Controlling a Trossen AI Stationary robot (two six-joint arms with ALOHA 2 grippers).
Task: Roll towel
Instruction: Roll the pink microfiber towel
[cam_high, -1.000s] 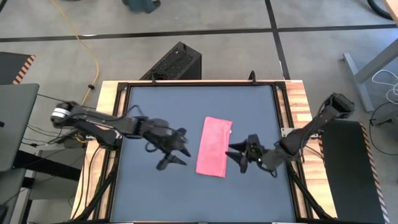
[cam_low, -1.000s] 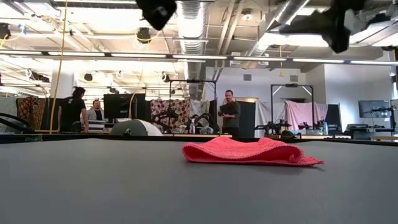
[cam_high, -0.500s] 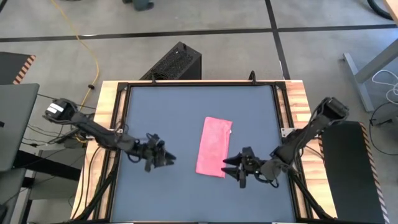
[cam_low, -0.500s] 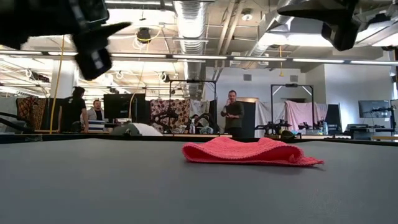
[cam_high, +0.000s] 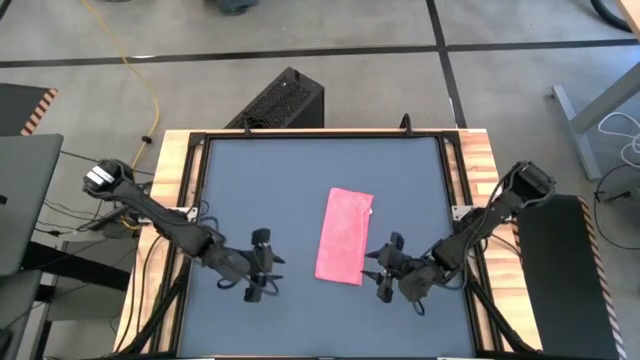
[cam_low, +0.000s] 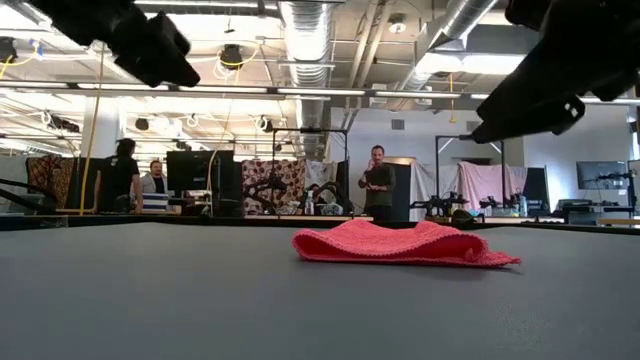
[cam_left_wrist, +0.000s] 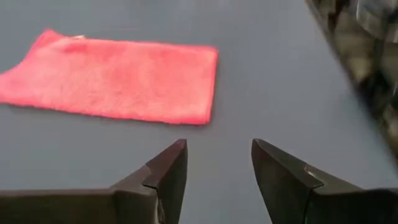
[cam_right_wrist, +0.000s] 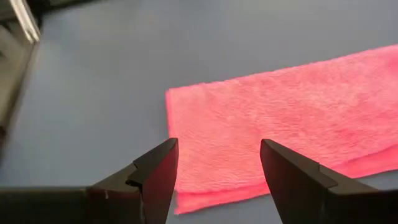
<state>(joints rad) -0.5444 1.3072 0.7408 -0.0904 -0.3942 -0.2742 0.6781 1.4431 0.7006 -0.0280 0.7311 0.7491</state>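
The pink towel (cam_high: 345, 235) lies flat on the dark grey table (cam_high: 260, 180), folded into a long strip that runs from far to near. In the low view the towel (cam_low: 400, 243) is a low mound. My left gripper (cam_high: 268, 268) hovers open to the left of the towel's near end, and the towel (cam_left_wrist: 118, 81) lies ahead of its fingers (cam_left_wrist: 217, 144). My right gripper (cam_high: 375, 268) hovers open just right of the towel's near end. Its fingers (cam_right_wrist: 217, 142) stand over the towel's near corner (cam_right_wrist: 186, 149) without touching it.
The table's wooden side rails (cam_high: 480, 170) flank the dark top. A black box (cam_high: 280, 100) stands on the floor beyond the far edge. People (cam_low: 377, 182) stand in the room behind the table. Bare tabletop lies left of the towel and toward the far edge.
Both grippers have sunk toward the table and moved toward its near edge. The left one has also drawn away from the towel toward the left. The right one has rolled about its own line. Both stay open. The towel has not moved.
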